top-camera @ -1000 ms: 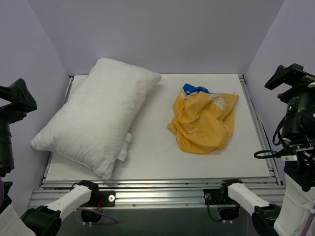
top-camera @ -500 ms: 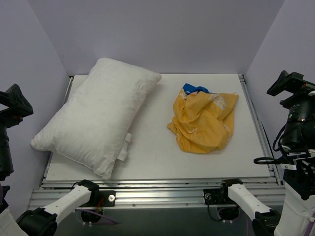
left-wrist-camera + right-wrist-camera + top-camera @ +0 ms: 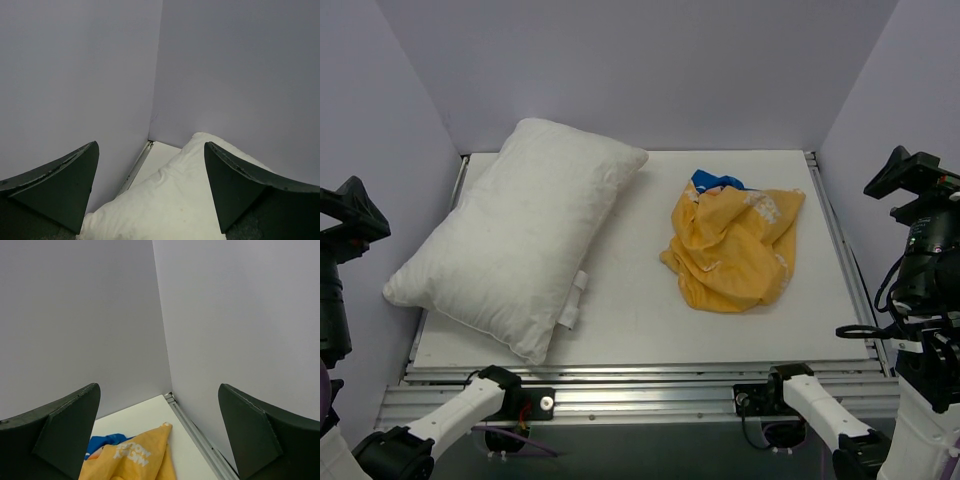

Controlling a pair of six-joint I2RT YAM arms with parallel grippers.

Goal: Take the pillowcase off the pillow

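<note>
Pillow is lying bare on the left of the worktop; the pillowcase sits crumpled, mostly orange side up, well apart on the right. My left pincer and right pincer are both spread wide, gripping nothing; each hangs out at its own side.

The most noticeable writing you can find is the white lettering on the yellow-orange side of the pillowcase. In the right wrist view it stands in two short lines near a corner of the fabric. The cloth is folded there and the letters are small, so you cannot read any word with certainty. The small white tag at the edge of the pillow shows no print that you can read.
</note>
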